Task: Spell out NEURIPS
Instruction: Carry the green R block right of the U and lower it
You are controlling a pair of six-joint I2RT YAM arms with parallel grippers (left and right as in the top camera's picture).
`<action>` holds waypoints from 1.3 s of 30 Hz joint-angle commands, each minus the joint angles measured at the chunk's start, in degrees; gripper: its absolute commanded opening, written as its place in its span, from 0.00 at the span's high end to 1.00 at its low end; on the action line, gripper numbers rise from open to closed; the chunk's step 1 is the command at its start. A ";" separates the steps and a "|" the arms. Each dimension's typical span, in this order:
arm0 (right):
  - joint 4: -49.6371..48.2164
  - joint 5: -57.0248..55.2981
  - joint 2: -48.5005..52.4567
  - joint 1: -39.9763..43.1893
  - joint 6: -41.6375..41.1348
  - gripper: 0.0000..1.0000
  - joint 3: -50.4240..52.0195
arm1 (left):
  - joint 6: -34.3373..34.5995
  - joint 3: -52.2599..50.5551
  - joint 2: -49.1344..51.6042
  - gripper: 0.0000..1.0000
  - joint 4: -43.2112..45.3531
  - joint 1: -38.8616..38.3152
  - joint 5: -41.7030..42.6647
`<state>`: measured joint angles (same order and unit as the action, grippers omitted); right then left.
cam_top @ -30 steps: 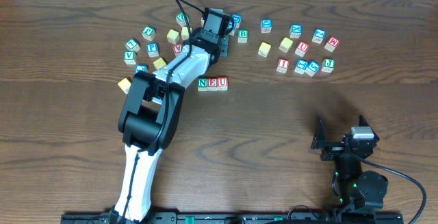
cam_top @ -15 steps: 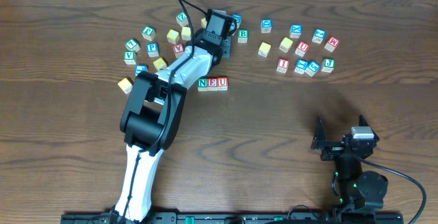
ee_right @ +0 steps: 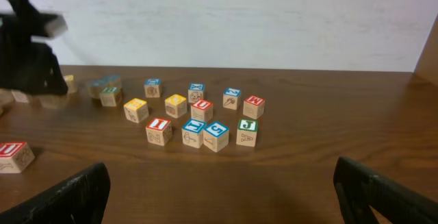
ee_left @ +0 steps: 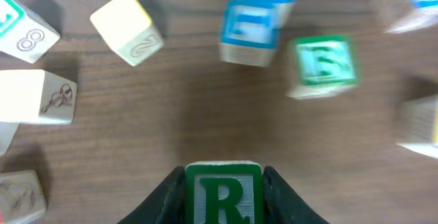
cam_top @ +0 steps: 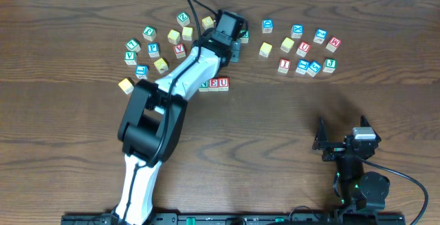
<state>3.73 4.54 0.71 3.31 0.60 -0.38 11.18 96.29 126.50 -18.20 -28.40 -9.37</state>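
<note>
My left gripper [cam_top: 232, 49] is shut on the green R cube [ee_left: 223, 194], holding it above the table among the scattered cubes at the back. The R cube is hidden under the gripper in the overhead view. A row of cubes lies at mid-table: the red E [cam_top: 214, 83] and red U [cam_top: 223, 82] show, and the arm partly hides the green N [cam_top: 204, 84]. The red I [cam_top: 284, 65] lies in the right cluster and also shows in the right wrist view [ee_right: 159, 129]. The blue P [cam_top: 153, 49] lies in the left cluster. My right gripper [ee_right: 222, 183] is open and empty near the front right.
A green B cube [ee_left: 323, 63], a blue cube [ee_left: 250, 24] and a yellow-topped cube [ee_left: 126, 27] lie just ahead of the left gripper. Several more cubes sit in the right cluster, among them a second red U [cam_top: 304, 47] and yellow ones [cam_top: 265, 49].
My left arm has swung a little to the right across the back of the table. The right arm and the loose cubes have not moved.
</note>
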 commanded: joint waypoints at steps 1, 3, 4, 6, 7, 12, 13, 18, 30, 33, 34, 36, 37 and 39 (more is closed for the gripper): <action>0.20 0.31 -0.33 0.35 -0.52 0.01 0.07 | 3.91 0.61 -5.35 0.69 -4.57 -2.64 -0.11; 0.20 0.31 -0.33 0.35 -0.52 0.01 0.07 | 7.19 0.61 -5.97 0.69 -7.91 -3.72 -0.09; 0.20 0.31 -0.33 0.35 -0.52 0.01 0.07 | 8.72 0.61 -5.97 0.69 -9.42 -4.17 -0.09; 0.20 0.31 -0.33 0.35 -0.52 0.01 0.07 | 11.80 0.59 -5.97 0.69 -12.92 -5.16 -0.09; 0.20 0.31 -0.33 0.35 -0.52 0.01 0.07 | 12.70 0.59 -5.97 0.69 -14.43 -5.62 -0.09; 0.20 0.31 -0.33 0.35 -0.52 0.01 0.07 | 13.66 0.57 -5.95 0.69 -18.23 -7.74 -0.11; 0.20 0.31 -0.33 0.35 -0.52 0.01 0.07 | 14.34 0.57 -5.95 0.69 -18.38 -8.11 -0.11; 0.20 0.31 -0.33 0.35 -0.55 0.01 0.07 | 17.81 0.50 -5.95 0.69 -18.40 -8.81 -0.11; 0.20 0.31 -0.33 0.35 -0.52 0.01 0.07 | 20.48 -3.45 -4.92 0.69 -14.91 -8.81 -0.13; 0.20 0.31 -0.33 0.35 -0.52 0.01 0.07 | 20.48 -3.45 -3.85 0.69 -14.51 -8.81 -0.13; 0.20 0.31 -0.33 0.35 -0.52 0.01 0.07 | 20.48 -3.45 -3.37 0.69 -14.34 -8.81 -0.15; 0.20 0.28 -0.33 0.35 -0.52 0.01 0.07 | 20.85 -3.48 -2.56 0.69 -14.05 -8.81 -0.13; 0.20 0.31 -0.33 0.35 -0.52 0.01 0.07 | 21.14 -3.48 -2.27 0.69 -14.08 -8.81 -0.13; 0.20 0.31 -0.33 0.35 -0.52 0.01 0.07 | 21.75 -3.50 -1.75 0.69 -14.16 -8.81 -0.13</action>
<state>3.73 4.54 0.71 3.33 0.60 -0.38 31.38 93.27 123.09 -32.36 -37.30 -9.32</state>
